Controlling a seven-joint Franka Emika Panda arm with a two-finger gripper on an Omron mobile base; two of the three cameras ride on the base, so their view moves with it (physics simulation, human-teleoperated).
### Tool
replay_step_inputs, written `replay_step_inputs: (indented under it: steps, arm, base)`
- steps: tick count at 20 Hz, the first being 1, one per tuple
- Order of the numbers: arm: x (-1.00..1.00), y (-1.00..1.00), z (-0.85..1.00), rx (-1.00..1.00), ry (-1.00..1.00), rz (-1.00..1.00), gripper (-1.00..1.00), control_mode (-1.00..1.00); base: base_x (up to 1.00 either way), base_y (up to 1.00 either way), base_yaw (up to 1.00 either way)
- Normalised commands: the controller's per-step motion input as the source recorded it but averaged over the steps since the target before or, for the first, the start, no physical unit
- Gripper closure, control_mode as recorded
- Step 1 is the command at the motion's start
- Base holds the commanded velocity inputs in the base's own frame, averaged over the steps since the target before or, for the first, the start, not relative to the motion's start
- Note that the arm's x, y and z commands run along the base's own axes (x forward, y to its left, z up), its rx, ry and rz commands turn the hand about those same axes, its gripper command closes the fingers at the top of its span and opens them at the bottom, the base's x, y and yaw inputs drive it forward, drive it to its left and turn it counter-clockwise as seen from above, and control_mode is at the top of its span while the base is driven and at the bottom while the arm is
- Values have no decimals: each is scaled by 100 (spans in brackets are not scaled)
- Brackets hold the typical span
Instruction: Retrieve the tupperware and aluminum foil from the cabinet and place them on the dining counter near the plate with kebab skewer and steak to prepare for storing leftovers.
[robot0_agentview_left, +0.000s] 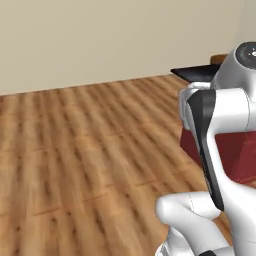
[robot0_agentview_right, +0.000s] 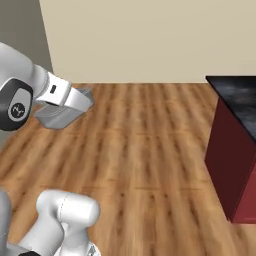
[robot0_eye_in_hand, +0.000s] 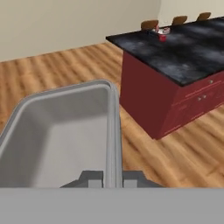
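grey tupperware (robot0_eye_in_hand: 57, 135), nothing inside, hangs with its rim clamped between the fingers (robot0_eye_in_hand: 94, 177).

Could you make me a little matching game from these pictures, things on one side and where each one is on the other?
Things:
1. pale grey rectangular plastic tub
2. long counter with glossy black marble-look top
3. wooden stools
4. gripper

Places:
A. behind the counter's far side
B. shut on one wall of the tub
C. standing on the wood floor, red base below
D. carried in the air above the floor

Pairs: 1-D, 2-C, 3-A, 4-B
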Motion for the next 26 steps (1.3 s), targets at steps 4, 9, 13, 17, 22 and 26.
replay_step_inputs:
  steps: [4, 9, 13, 17, 22, 26]
  arm:
    - [0, 0, 0, 0, 0, 0, 100, 100]
    - [0, 0, 0, 0, 0, 0, 100, 100]
    - [0, 0, 0, 0, 0, 0, 100, 100]
    - [0, 0, 0, 0, 0, 0, 100, 100]
    - [0, 0, 0, 0, 0, 0, 100, 100]
    - [0, 0, 0, 0, 0, 0, 100, 100]
  base:
    - [100, 17, -28]
    - [100, 30, -35]
    - [100, 32, -36]
    - [100, 51, -33]
    - [100, 74, -25]
    - [100, 77, -22]
